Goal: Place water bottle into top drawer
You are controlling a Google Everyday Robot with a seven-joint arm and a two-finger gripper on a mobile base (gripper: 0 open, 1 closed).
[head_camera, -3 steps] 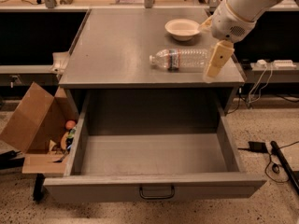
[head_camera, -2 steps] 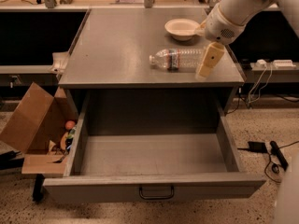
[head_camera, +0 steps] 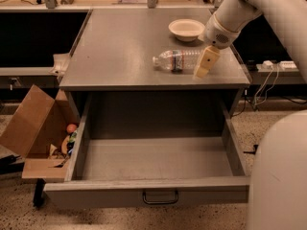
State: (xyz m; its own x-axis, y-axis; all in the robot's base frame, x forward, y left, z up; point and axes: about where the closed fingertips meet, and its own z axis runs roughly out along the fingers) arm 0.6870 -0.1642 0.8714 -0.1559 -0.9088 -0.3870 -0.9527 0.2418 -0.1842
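Observation:
The water bottle (head_camera: 175,60) lies on its side on the grey cabinet top (head_camera: 120,47), white cap pointing left, label band around its middle. My gripper (head_camera: 202,67) hangs from the white arm (head_camera: 235,11) at the bottle's right end, low over the top and overlapping the bottle's base. The top drawer (head_camera: 153,159) is pulled fully out below the cabinet top. It is empty inside, and its dark handle (head_camera: 160,196) sits at the centre of the front panel.
A cream bowl (head_camera: 186,29) stands on the cabinet top just behind the bottle and the gripper. An open brown cardboard box (head_camera: 36,128) with small items stands left of the drawer. Cables lie on the floor at the right. The robot's white body (head_camera: 280,176) fills the lower right.
My gripper has moved left along the cabinet top, closing in on the bottle's right end. The bottle, the bowl and the drawer have not moved.

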